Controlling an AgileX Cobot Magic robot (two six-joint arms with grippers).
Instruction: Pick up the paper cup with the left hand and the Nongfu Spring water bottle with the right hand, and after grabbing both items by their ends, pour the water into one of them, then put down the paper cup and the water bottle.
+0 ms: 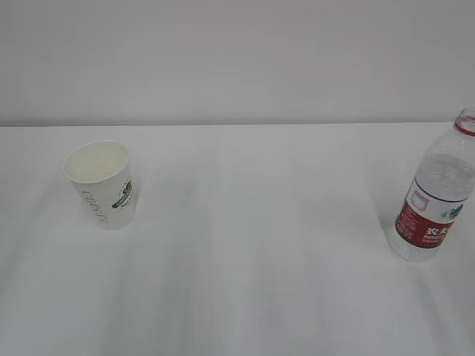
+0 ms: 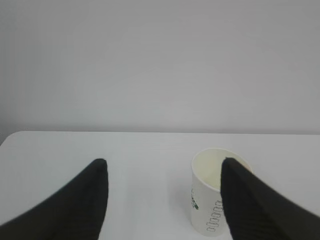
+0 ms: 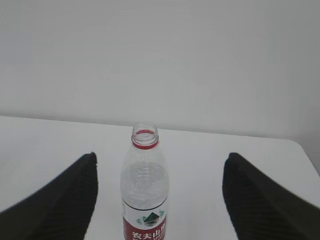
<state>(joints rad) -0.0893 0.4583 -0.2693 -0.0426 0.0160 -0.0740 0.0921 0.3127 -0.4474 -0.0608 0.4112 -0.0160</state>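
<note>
Paper cup (image 1: 100,185) stands upright on the table (image 1: 252,245), well left of the uncapped Nongfu Spring water bottle (image 1: 436,191). I see my left hand (image 2: 162,197) open and empty, the cup behind its right finger. My right hand (image 3: 159,195) gapes short of the bottle, untouched, ready for grasping.
</note>
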